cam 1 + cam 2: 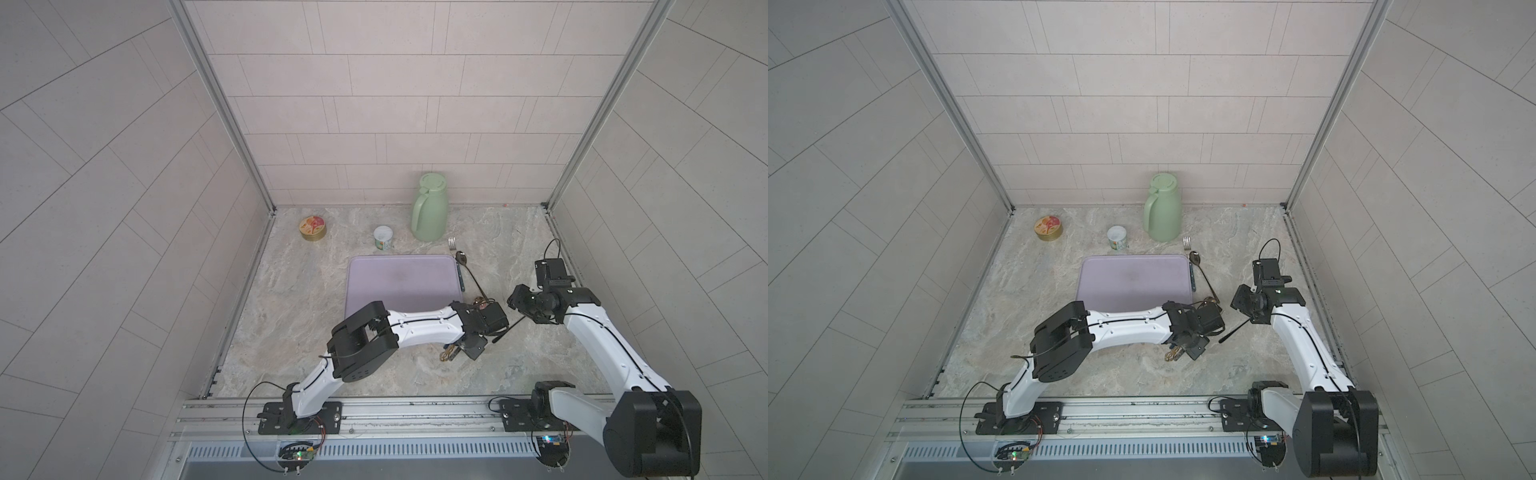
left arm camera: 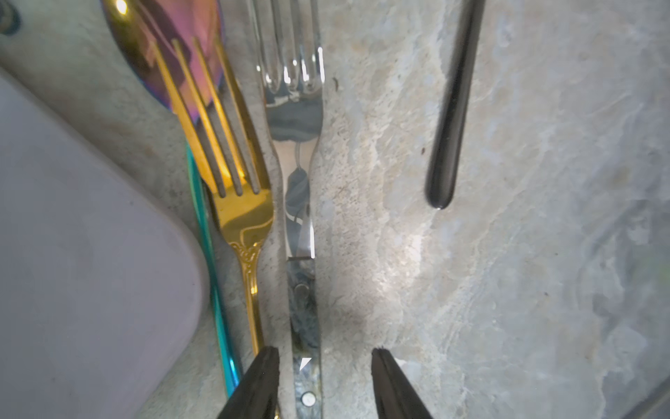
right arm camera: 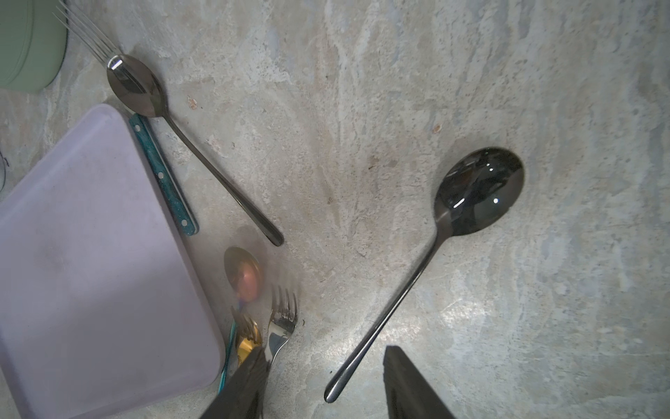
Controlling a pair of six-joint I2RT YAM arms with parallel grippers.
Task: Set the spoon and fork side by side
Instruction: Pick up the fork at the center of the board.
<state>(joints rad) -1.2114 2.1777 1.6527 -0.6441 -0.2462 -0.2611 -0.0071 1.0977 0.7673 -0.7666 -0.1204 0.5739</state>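
A silver fork (image 2: 298, 188) lies on the marble top beside a gold fork (image 2: 239, 203), whose tines rest over an iridescent spoon (image 2: 163, 47). My left gripper (image 2: 324, 366) is open, its fingers either side of the silver fork's handle without touching it. In both top views it sits low over this cluster (image 1: 467, 343) (image 1: 1187, 343). A black spoon (image 3: 478, 192) lies apart to the right, bowl up. Its handle end lies between the fingers of my open right gripper (image 3: 326, 377). In a top view only the handle (image 1: 505, 332) shows below the right wrist.
A lilac tray (image 1: 403, 286) lies just left of the cutlery. Along its right edge are a teal-handled fork (image 3: 163, 174) and a dark spoon (image 3: 137, 87). A green jug (image 1: 430, 214), a white cup (image 1: 383, 238) and a flat tin (image 1: 312, 228) stand at the back.
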